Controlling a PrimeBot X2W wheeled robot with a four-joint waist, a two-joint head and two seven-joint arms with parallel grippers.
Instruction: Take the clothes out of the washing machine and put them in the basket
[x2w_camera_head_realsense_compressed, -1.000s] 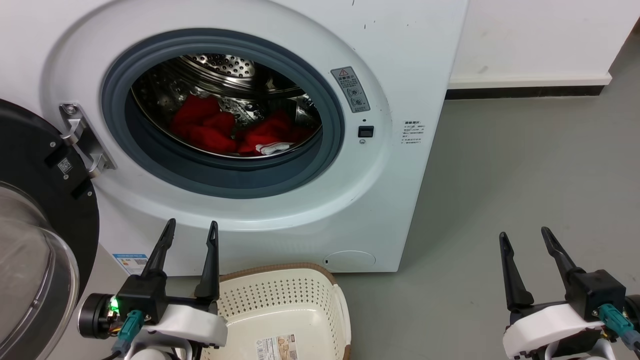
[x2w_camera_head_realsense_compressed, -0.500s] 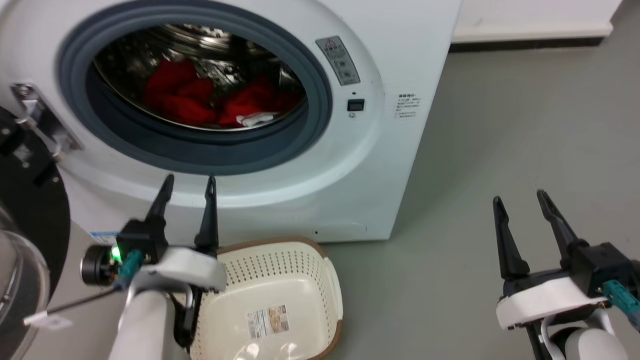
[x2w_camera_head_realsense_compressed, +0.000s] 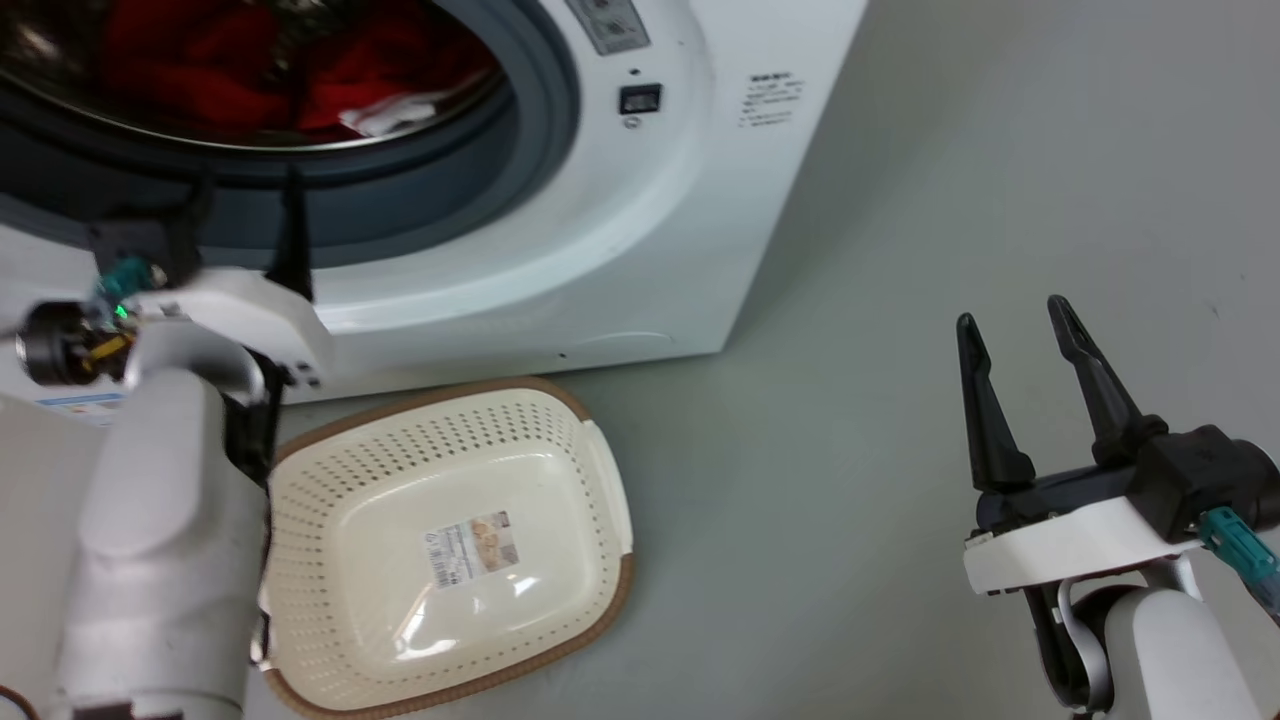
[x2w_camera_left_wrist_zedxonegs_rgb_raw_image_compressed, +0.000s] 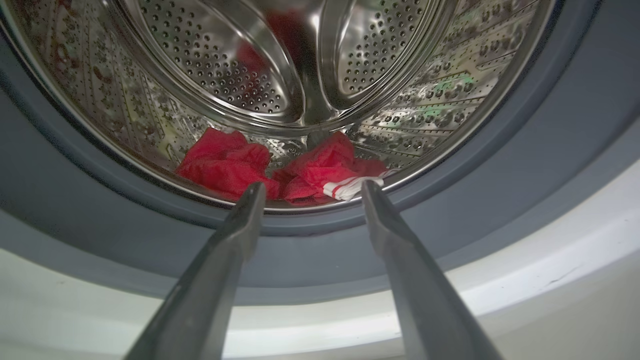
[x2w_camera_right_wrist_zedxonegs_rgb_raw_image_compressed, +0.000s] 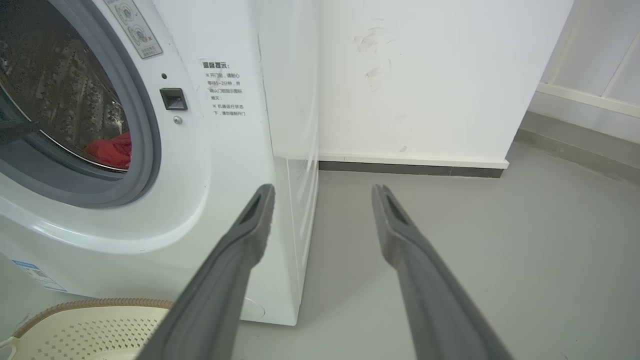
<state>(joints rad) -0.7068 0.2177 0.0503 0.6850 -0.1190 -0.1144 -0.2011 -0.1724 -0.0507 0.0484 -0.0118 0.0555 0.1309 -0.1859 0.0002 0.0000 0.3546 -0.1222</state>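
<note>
The washing machine (x2w_camera_head_realsense_compressed: 640, 240) stands open, its grey porthole rim (x2w_camera_left_wrist_zedxonegs_rgb_raw_image_compressed: 525, 165) around a perforated steel drum (x2w_camera_left_wrist_zedxonegs_rgb_raw_image_compressed: 225, 65). Red clothes (x2w_camera_left_wrist_zedxonegs_rgb_raw_image_compressed: 225, 162) lie in two heaps on the drum floor; the right heap (x2w_camera_left_wrist_zedxonegs_rgb_raw_image_compressed: 325, 165) shows red-and-white striped trim. My left gripper (x2w_camera_left_wrist_zedxonegs_rgb_raw_image_compressed: 312, 184) is open and empty, fingertips level with the lower porthole rim, short of the clothes; it is blurred in the head view (x2w_camera_head_realsense_compressed: 245, 190). The cream basket (x2w_camera_head_realsense_compressed: 610, 590) lies on the floor below the porthole, holding no clothes. My right gripper (x2w_camera_head_realsense_compressed: 1010, 312) hangs open and empty over the floor, to the right of the machine.
Grey floor (x2w_camera_head_realsense_compressed: 900, 200) spreads right of the machine. A white wall with a dark skirting strip (x2w_camera_right_wrist_zedxonegs_rgb_raw_image_compressed: 410, 169) stands behind it. The machine's right front corner (x2w_camera_right_wrist_zedxonegs_rgb_raw_image_compressed: 280, 200) is well to the left of my right gripper. A paper label (x2w_camera_head_realsense_compressed: 470, 548) lies on the basket bottom.
The head camera has tipped down and shifted, so the machine slides up and left. My left gripper has moved forward and down to the porthole's lower rim. The right gripper stays open.
</note>
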